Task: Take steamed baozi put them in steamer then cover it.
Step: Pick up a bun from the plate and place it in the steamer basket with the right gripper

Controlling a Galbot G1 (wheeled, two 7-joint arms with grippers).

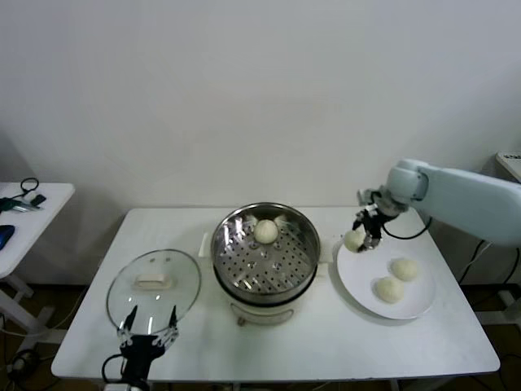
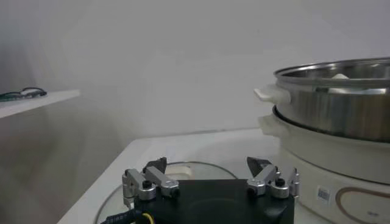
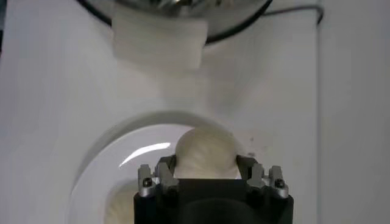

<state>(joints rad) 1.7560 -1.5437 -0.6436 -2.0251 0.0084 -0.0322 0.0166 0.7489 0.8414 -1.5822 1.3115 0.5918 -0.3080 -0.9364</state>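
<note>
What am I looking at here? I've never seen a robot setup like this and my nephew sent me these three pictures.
It is a two-armed robot working at a white table. The wide picture comes from a camera on its head, looking down; the other two come from cameras on its wrists.

On the table stand a shiny steamer with one baozi already inside, a glass lid lying flat to the robot's left, and a white plate to its right with two buns on it.

The right gripper is shut on a third bun at the plate's edge nearest the steamer; the right wrist view shows that bun between its fingers. The left gripper waits open near the lid at the table's front edge, holding nothing.
</note>
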